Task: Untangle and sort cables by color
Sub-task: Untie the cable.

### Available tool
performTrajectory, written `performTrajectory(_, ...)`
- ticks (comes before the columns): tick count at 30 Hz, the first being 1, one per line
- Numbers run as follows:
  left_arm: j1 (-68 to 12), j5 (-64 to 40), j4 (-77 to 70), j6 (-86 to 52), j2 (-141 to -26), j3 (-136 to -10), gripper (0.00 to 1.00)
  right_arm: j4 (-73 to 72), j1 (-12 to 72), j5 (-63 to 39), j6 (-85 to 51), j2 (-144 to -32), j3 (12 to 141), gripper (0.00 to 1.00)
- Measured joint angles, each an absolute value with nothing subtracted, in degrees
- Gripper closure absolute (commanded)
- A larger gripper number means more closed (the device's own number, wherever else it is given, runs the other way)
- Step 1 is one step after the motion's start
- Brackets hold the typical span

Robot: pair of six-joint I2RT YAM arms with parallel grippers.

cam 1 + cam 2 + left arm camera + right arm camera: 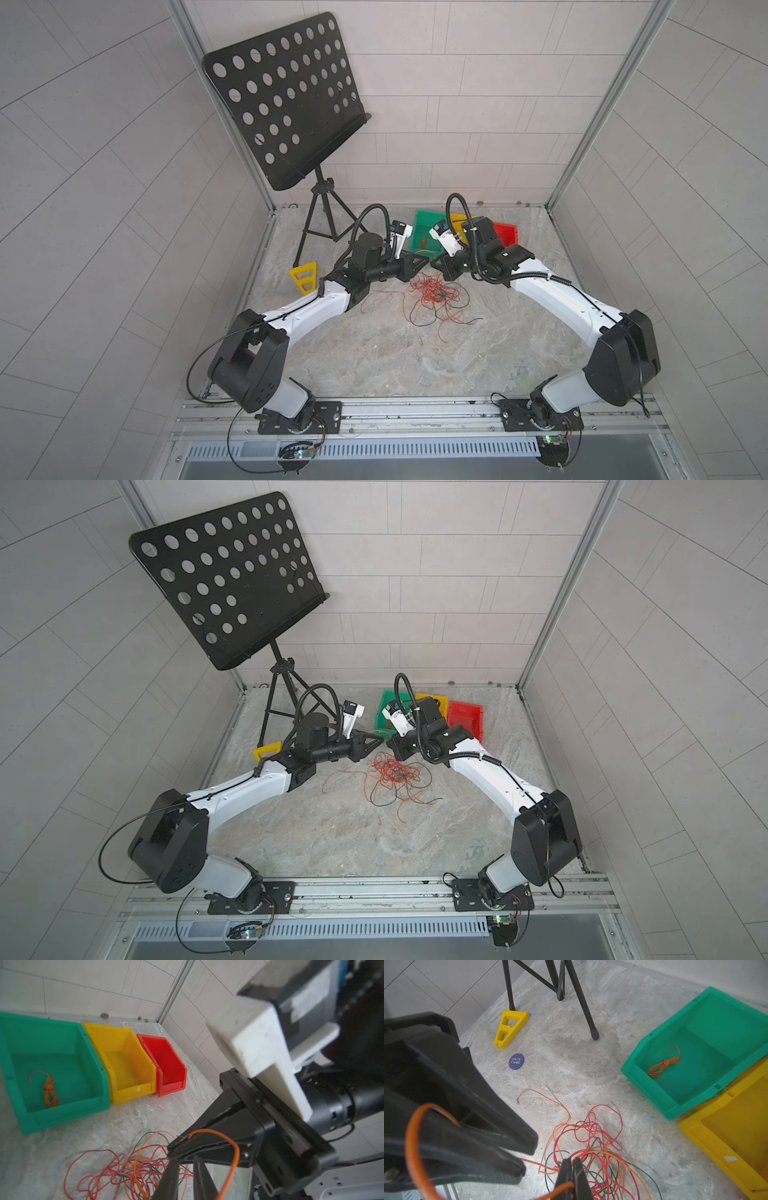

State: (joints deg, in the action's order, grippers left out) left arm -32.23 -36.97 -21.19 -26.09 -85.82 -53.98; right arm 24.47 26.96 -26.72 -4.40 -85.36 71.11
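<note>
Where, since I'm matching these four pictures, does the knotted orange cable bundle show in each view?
In a top view: orange bundle, tiny, inside the green bin, near its front wall.
In a top view: orange bundle inside the green bin.
Left wrist view: orange bundle inside the green bin.
Right wrist view: orange bundle inside the green bin.
Shared landmark: the green bin.

3 bins: green bin (62,1113), yellow bin (124,1095), red bin (172,1087). 1 music stand (316,145). 1 yellow wedge (517,1027). 1 purple disc (516,1061). 1 coiled orange cable (664,1062). 1 tangle of cables (436,295). 2 grippers: left gripper (528,1156), right gripper (572,1159).
</note>
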Motion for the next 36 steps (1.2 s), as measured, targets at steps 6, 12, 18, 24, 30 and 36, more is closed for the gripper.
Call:
performTrajectory(6,-32.2,-36.6,-21.4,-25.5,-84.9,-54.0,1.00,27.3,26.0,-26.3,-4.3,-83.4,70.7,0.55)
performTrajectory(12,-32.2,-36.3,-21.1,-25.0,-83.0,-54.0,1.00,27.2,23.0,-25.1,-6.2,-76.7,63.9,0.42)
performTrajectory(18,-32.2,-36.1,-20.7,-25.0,-82.5,-54.0,1.00,23.8,23.1,-29.6,-10.2,-78.8,56.9,0.41)
performTrajectory(24,-32.2,-35.9,-19.7,-24.7,-81.6,-54.0,1.00,20.3,26.1,-32.7,-12.4,-85.1,57.8,0.42)
performTrajectory(30,-32.2,-35.1,-18.9,-24.1,-80.6,-54.0,1.00,17.3,28.4,-33.6,-13.7,-91.5,60.1,0.67)
performTrajectory(36,-31.3,-33.6,-15.9,-23.2,-78.6,-54.0,1.00,17.4,28.1,-32.8,-14.7,-94.5,60.3,1.00)
